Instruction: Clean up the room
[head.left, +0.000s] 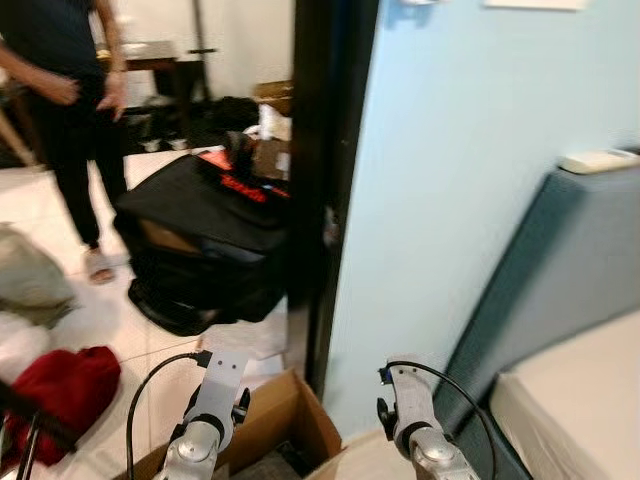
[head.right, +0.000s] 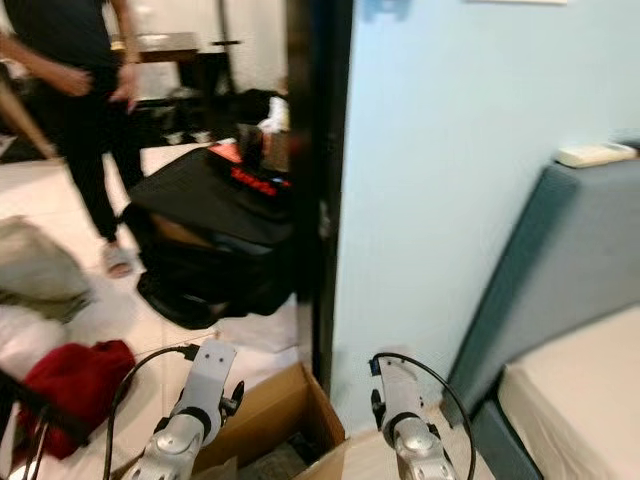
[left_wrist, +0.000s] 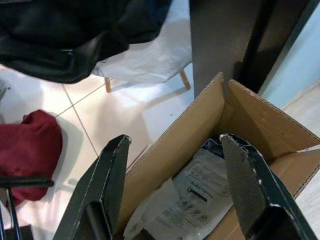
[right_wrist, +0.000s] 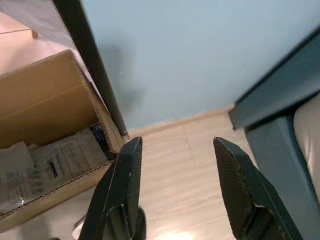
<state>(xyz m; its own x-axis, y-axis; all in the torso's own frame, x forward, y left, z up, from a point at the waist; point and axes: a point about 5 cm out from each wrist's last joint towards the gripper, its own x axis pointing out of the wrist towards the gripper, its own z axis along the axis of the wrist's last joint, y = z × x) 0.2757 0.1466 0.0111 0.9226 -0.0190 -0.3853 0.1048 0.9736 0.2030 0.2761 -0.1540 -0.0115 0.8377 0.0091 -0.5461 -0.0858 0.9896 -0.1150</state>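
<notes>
Two claws released, empty: left claw (left_wrist: 172, 195) over cardboard box (left_wrist: 250, 125) holding white packet (left_wrist: 195, 200); right claw (right_wrist: 175, 190) above floor. Likely next: red cloth (head.left: 60, 390); turn left, descend slowly.

Both silver arms are raised forward at the lower edge of the head views. The left gripper (left_wrist: 172, 185) holds its two black fingers spread wide apart. The right gripper (right_wrist: 177, 187) likewise has its fingers parted, gripping nothing.
</notes>
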